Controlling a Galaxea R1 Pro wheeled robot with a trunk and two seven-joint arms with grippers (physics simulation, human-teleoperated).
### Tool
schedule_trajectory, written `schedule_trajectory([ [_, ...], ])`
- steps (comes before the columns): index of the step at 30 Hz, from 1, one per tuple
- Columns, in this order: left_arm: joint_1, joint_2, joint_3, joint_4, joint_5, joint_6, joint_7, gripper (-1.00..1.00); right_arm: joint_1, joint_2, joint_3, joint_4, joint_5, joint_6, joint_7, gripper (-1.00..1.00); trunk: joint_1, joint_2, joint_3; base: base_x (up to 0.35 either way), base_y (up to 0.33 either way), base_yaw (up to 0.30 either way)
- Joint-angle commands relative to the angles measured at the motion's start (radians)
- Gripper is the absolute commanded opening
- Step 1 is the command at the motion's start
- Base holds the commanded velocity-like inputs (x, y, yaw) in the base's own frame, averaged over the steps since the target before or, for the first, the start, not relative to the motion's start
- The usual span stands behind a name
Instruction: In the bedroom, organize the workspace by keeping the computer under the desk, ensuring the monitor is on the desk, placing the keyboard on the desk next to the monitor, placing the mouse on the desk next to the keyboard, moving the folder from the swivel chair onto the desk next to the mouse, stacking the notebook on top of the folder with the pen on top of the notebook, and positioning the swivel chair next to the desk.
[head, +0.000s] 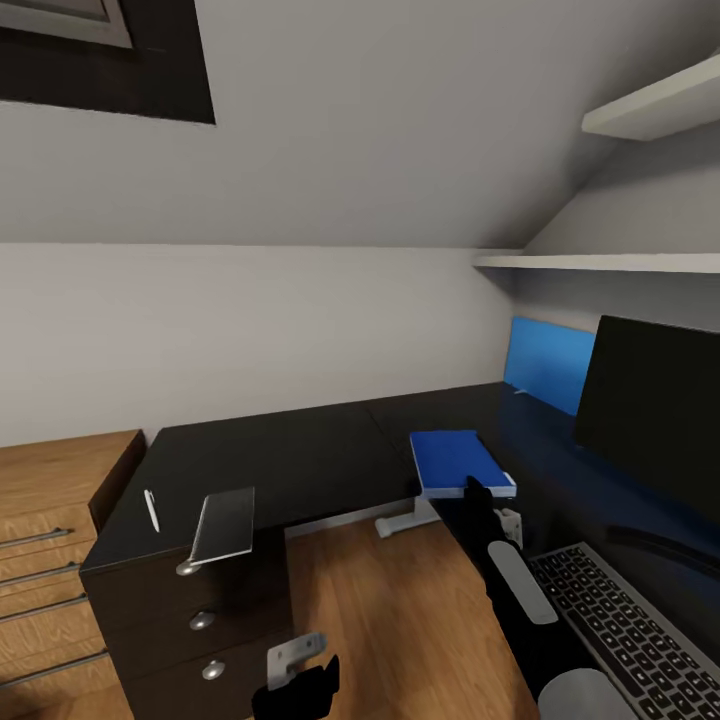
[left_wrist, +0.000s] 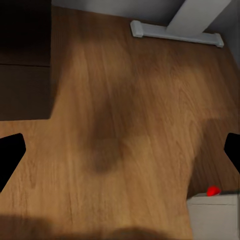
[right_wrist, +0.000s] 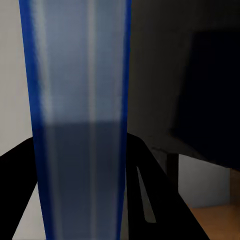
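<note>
The right gripper (head: 480, 493), clamped on the folder (head: 458, 460), holds it level above the desk (head: 300, 460), seemingly ready to lay it down left of the keyboard (head: 625, 620), while the left gripper (left_wrist: 120, 155) hangs spread apart above the floor (left_wrist: 125, 100).

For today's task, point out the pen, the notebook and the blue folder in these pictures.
pen (head: 151, 510), head view, mid-shaft.
notebook (head: 224, 525), head view, centre of cover.
folder (head: 455, 458), head view, middle of blue top face.
</note>
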Motion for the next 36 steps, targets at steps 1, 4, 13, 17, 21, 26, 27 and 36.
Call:
schedule_trajectory([
  [1, -0.002, 0.001, -0.003, -0.001, 0.007, -0.006, 0.004, 1.0, -0.002, -0.006, 0.003, -0.001, -0.011, -0.007, -0.008, -1.0, 0.0, -0.001, -0.001, 0.111, -0.113, 0.0],
  [4, -0.001, 0.001, -0.004, -0.001, 0.008, -0.007, 0.004, 1.0, -0.005, -0.017, 0.004, -0.001, -0.011, -0.006, -0.043, -1.0, 0.0, -0.001, -0.001, 0.048, -0.049, 0.0],
  [13, -0.001, 0.0, -0.038, 0.003, 0.008, -0.007, 0.004, 1.0, -0.018, -0.023, 0.003, -0.001, -0.009, 0.11, -0.09, -1.0, 0.0, -0.001, -0.001, 0.078, -0.091, 0.0],
  [17, -0.002, 0.0, -0.04, 0.004, 0.008, -0.007, 0.004, 1.0, -0.019, -0.022, 0.003, -0.001, -0.009, 0.117, -0.098, -1.0, 0.0, -0.001, -0.001, 0.037, -0.026, 0.0],
  [21, -0.002, 0.0, -0.04, 0.004, 0.008, -0.007, 0.004, 1.0, -0.019, -0.021, 0.003, -0.001, -0.009, 0.117, -0.099, -1.0, 0.0, -0.001, -0.001, 0.183, -0.004, 0.0],
  [26, -0.001, 0.0, -0.041, 0.004, 0.008, -0.007, 0.004, 1.0, -0.019, -0.021, 0.003, -0.001, -0.009, 0.117, -0.099, -1.0, 0.0, -0.001, -0.001, 0.049, 0.0, 0.0],
  [27, -0.001, 0.0, -0.041, 0.004, 0.008, -0.007, 0.004, 1.0, -0.019, -0.021, 0.003, -0.001, -0.009, 0.117, -0.099, -1.0, 0.0, -0.001, -0.001, 0.075, 0.0, 0.0],
  [36, -0.001, 0.0, -0.039, 0.004, 0.01, -0.006, 0.003, 1.0, -0.019, -0.021, 0.003, -0.001, -0.009, 0.117, -0.099, -1.0, 0.0, -0.001, -0.001, 0.118, -0.004, 0.0],
])
